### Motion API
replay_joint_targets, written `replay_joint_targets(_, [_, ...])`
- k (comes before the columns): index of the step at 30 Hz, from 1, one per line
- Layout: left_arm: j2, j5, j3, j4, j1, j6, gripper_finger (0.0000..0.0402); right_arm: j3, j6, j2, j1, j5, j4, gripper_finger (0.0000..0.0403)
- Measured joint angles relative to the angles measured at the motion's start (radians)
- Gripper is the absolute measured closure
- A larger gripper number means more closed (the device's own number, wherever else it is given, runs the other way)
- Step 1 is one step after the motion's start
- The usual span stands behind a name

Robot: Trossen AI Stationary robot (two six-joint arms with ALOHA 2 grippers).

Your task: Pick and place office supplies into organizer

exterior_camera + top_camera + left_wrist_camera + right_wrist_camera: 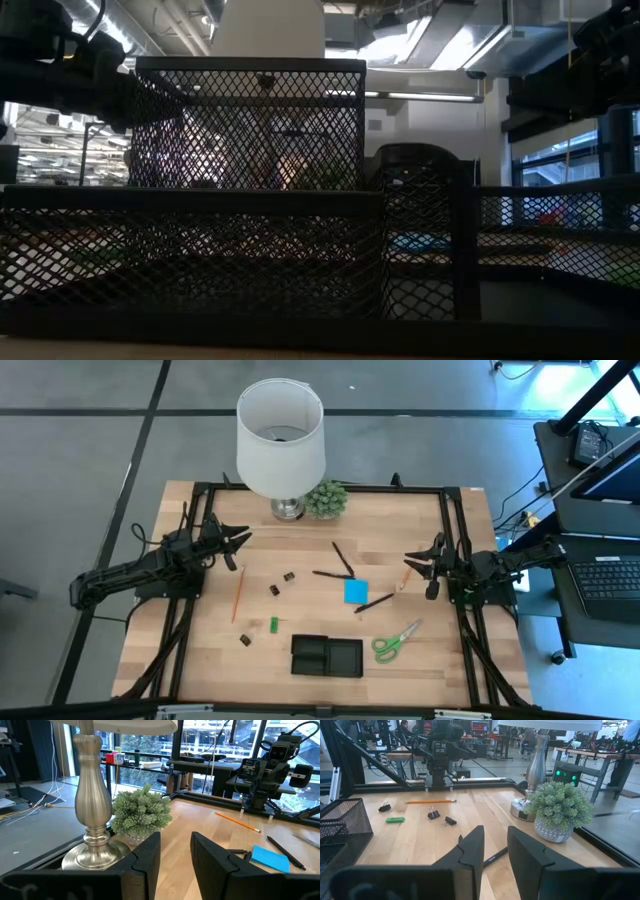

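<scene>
The black mesh organizer (327,656) stands near the table's near edge, and it fills the low view (250,210). Scattered on the table are a blue sticky-note pad (355,592), black pens (343,558) (375,603), an orange pencil (238,593), a wooden pencil (405,578), green-handled scissors (395,642), small black clips (288,576) (244,640) and a small green piece (273,624). My left gripper (240,543) is open and empty at the table's left. My right gripper (412,560) is open and empty at the table's right, near the wooden pencil.
A white lamp (280,440) and a small green plant (325,500) stand at the table's far edge. A black frame (455,530) runs around the table. A desk with a laptop (600,575) stands off the table to the right.
</scene>
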Motion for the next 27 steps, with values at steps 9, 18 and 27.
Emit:
replay_joint_targets(9, [0.0, 0.0, 0.0, 0.0, 0.0, 0.0, 0.03, 0.0, 0.023, 0.0, 0.0, 0.0, 0.0, 0.0314])
replay_joint_targets(18, [0.0, 0.0, 0.0, 0.001, 0.0, 0.0, 0.03, 0.0, 0.019, 0.0, 0.0, 0.0, 0.0, 0.0314])
replay_joint_targets(27, [0.0, -0.036, 0.0, 0.001, 0.001, 0.036, 0.03, 0.0, 0.019, 0.0, 0.0, 0.0, 0.0, 0.0314])
